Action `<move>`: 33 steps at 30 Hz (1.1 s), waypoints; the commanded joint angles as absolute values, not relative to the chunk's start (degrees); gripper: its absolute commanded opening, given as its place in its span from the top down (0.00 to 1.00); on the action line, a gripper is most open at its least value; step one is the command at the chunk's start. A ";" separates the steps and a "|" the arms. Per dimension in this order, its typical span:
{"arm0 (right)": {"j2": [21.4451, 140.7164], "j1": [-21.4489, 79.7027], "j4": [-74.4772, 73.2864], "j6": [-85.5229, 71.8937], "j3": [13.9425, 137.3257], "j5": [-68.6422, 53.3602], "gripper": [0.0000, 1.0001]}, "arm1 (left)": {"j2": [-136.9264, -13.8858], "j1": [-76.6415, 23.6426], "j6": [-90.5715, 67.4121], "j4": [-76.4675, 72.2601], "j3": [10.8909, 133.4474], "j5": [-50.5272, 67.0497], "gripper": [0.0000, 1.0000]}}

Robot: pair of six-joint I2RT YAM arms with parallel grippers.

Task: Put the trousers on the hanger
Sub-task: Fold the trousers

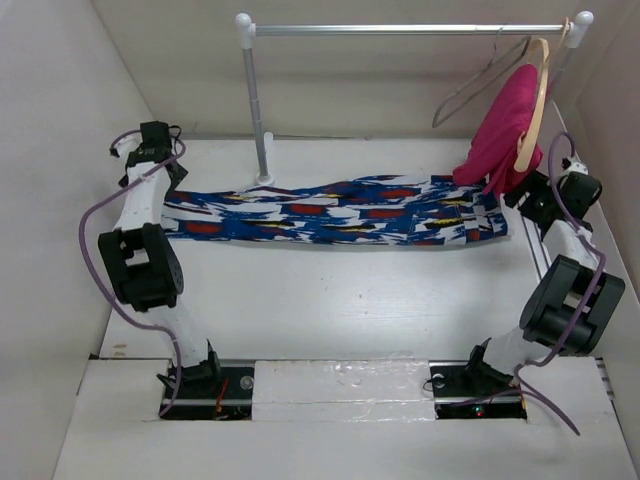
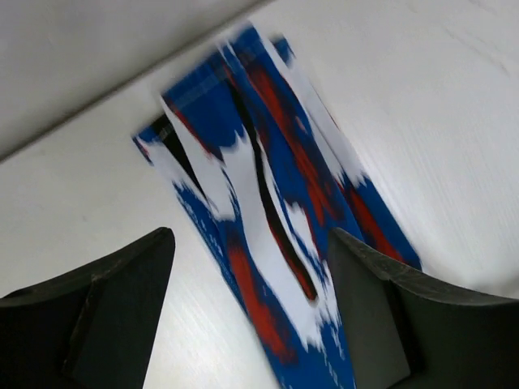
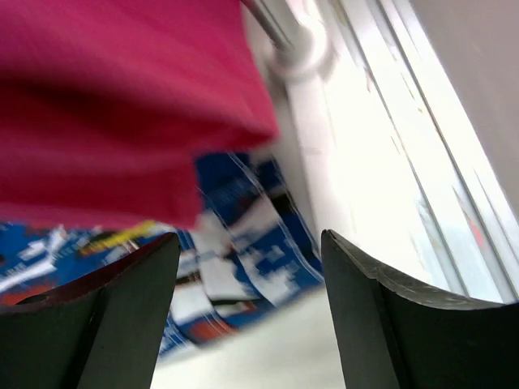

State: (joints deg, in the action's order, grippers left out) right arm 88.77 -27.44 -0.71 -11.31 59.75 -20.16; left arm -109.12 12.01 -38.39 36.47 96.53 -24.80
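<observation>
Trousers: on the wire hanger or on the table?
On the table. The trousers lie spread lengthwise across it; the wire hanger hangs bare on the rail.

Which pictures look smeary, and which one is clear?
Top view: clear and evenly lit, and the trousers look crisp on the table. Left wrist view: the trousers' print is streaky and smeared. Right wrist view: the pink garment is a fuzzy blur up close, and the table beside it glares bright white.
</observation>
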 commanded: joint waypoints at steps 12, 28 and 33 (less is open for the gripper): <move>74.10 -34.80 -8.27 -1.41 41.33 -29.35 0.23 | -87.10 -4.04 -40.34 19.52 59.08 1.90 0.39; 90.32 -24.27 25.02 -21.70 31.99 -29.01 0.24 | -100.45 -4.57 -43.41 6.94 58.88 9.84 0.25; 96.76 -20.22 35.40 -31.71 31.03 -24.19 0.41 | -103.53 -4.57 -45.61 6.33 60.03 7.40 0.32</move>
